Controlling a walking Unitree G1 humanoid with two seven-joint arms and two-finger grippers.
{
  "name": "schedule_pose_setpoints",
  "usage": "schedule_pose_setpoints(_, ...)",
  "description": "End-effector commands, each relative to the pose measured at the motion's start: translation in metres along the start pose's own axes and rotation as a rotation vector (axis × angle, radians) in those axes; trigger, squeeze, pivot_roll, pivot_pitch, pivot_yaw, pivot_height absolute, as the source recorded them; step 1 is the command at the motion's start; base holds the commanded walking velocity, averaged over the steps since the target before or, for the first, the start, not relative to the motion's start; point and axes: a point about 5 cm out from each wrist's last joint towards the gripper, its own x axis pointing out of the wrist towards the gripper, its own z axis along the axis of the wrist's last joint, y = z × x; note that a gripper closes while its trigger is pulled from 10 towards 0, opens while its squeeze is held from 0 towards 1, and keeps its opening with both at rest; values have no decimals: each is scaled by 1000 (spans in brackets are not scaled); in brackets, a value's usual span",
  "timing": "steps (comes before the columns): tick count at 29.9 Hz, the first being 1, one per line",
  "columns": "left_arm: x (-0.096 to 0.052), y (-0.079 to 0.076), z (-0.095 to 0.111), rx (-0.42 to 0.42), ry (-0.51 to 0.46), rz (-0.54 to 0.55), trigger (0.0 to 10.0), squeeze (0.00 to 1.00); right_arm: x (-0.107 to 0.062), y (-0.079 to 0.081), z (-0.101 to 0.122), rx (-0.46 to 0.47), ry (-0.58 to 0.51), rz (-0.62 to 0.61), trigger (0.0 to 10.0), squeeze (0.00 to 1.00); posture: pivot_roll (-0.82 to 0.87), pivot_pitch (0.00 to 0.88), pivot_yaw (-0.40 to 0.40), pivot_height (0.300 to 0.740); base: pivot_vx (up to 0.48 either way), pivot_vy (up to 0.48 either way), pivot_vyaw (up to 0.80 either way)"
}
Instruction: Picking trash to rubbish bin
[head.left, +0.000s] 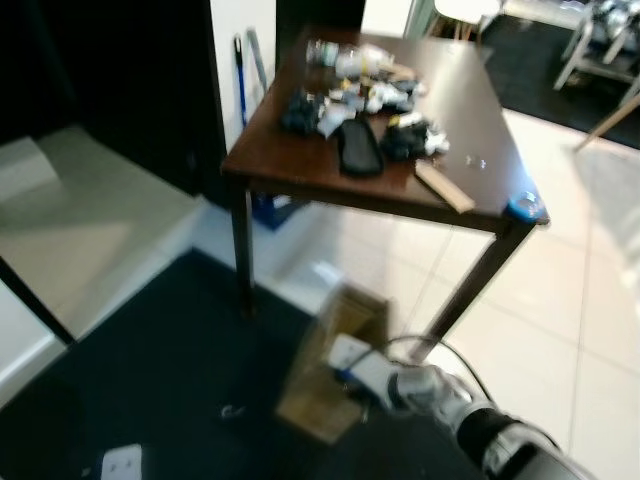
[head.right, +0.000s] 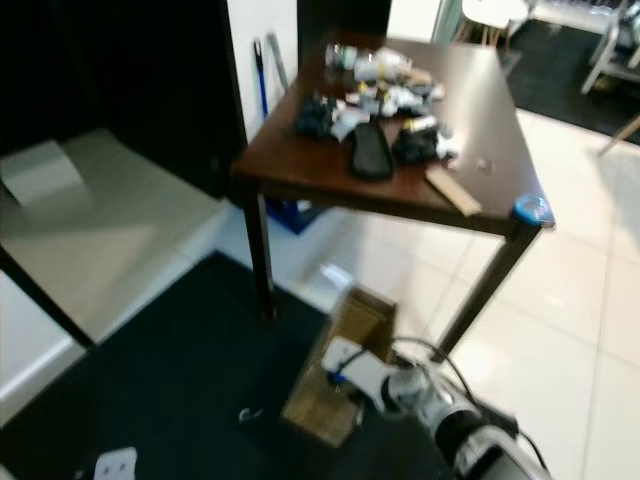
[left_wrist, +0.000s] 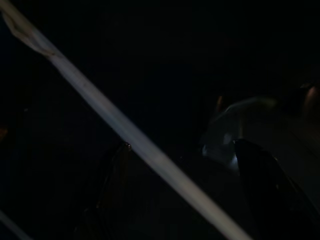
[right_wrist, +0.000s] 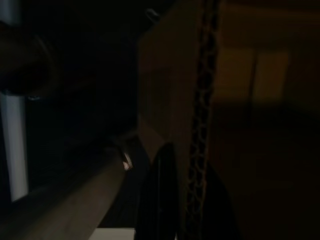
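An open brown cardboard box (head.left: 335, 365) stands on the dark carpet by the table's front leg. My right arm reaches in from the lower right, and my right gripper (head.left: 352, 385) is at the box's near wall. In the right wrist view its black fingers (right_wrist: 161, 200) straddle the corrugated box edge (right_wrist: 200, 100), shut on it. A pile of wrappers and small litter (head.left: 365, 90) lies on the dark wooden table (head.left: 290, 160). Small white scraps (head.left: 125, 462) lie on the carpet. The left wrist view is dark; my left gripper (left_wrist: 185, 165) has its fingers wide apart, with a pale strip (left_wrist: 115, 120) crossing in front.
A black case (head.left: 360, 148), a wooden strip (head.left: 445, 187) and a blue tape roll (head.left: 524, 206) lie on the table. A pale low platform (head.left: 70, 230) is at the left. White tile floor (head.left: 560, 330) spreads to the right. Blue-handled tools (head.left: 241, 70) lean against the wall.
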Motion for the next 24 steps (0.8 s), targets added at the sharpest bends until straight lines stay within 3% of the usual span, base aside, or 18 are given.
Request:
schedule_pose_setpoints(1, -2, 1, -10, 11, 36, 3, 10000, 0, -3, -1, -24, 108, 42, -89, 10000, 0, 129, 87, -45, 740, -262, 0, 0)
schedule_pose_setpoints(2, -2, 1, -10, 11, 36, 3, 10000, 0, -3, -1, -24, 108, 42, -89, 10000, 0, 129, 87, -45, 740, -262, 0, 0)
schedule_pose_setpoints(3, -2, 2, -11, 16, 39, 3, 10000, 0, -7, 0, -43, 204, 80, -162, 10000, 0, 129, 88, -45, 740, -262, 0, 0)
schedule_pose_setpoints(4, -2, 2, -11, 16, 39, 3, 10000, 0, -7, 0, -43, 204, 80, -162, 10000, 0, 129, 88, -45, 740, -262, 0, 0)
schedule_pose_setpoints(5, -2, 3, -12, 44, 48, 4, 10000, 0, -15, 3, -71, 316, 151, -259, 10000, 0, 123, 85, -41, 740, 0, 0, 0)
schedule_pose_setpoints(7, -2, 3, -12, 44, 48, 4, 10000, 0, -15, 3, -71, 316, 151, -259, 10000, 0, 123, 85, -41, 740, 0, 0, 0)
schedule_pose_setpoints(8, -3, 4, -13, 67, 57, 3, 10000, 0, -22, 8, -94, 406, 214, -334, 10000, 0, 123, 84, -40, 740, 0, 0, 0)
schedule_pose_setpoints(10, -3, 4, -13, 67, 57, 3, 10000, 0, -22, 8, -94, 406, 214, -334, 10000, 0, 123, 84, -40, 740, 0, 0, 0)
schedule_pose_setpoints(11, -3, 4, -14, 84, 63, 2, 10000, 0, -28, 13, -110, 459, 266, -381, 10000, 0, 119, 83, -39, 740, 0, 0, 0)
schedule_pose_setpoints(14, -3, 4, -15, 94, 68, -1, 10000, 0, -33, 21, -126, 472, 333, -406, 10000, 0, 116, 84, -40, 740, 0, 0, 0)
schedule_pose_setpoints(16, -3, 2, -16, 99, 71, -6, 10000, 0, -37, 32, -140, 428, 409, -406, 10000, 0, 118, 85, -43, 740, 0, 0, 0)
schedule_pose_setpoints(24, -3, 0, -18, 103, 77, -11, 10000, 0, -41, 39, -149, 431, 456, -421, 10000, 0, 117, 84, -48, 740, 0, 0, -125)
